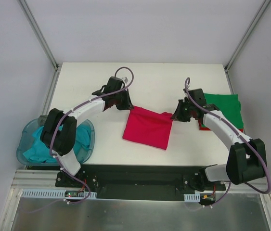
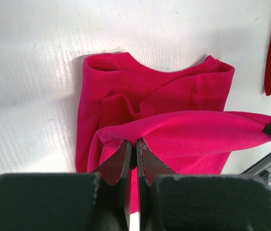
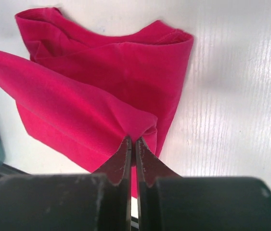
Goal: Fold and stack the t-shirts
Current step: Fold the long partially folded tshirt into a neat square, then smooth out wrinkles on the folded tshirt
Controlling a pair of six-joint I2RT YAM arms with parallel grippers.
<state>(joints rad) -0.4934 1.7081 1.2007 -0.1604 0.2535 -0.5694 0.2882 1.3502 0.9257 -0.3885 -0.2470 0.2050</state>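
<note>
A crimson red t-shirt (image 1: 147, 127) lies partly folded in the middle of the table. My left gripper (image 1: 127, 105) is shut on the left end of the edge being folded over, seen in the left wrist view (image 2: 134, 140). My right gripper (image 1: 176, 115) is shut on the right end of that edge, seen in the right wrist view (image 3: 133, 138). Both hold this edge raised, stretched between them above the rest of the shirt (image 2: 174, 91) (image 3: 121, 62). A folded green t-shirt (image 1: 224, 108) lies on another red one (image 1: 203, 127) at the right. A teal t-shirt (image 1: 80, 139) sits in the tub.
A translucent blue plastic tub (image 1: 25, 139) stands at the table's left front corner, under the left arm. Grey walls and metal frame posts (image 1: 41, 36) close in the table. The black base rail (image 1: 140, 175) runs along the near edge.
</note>
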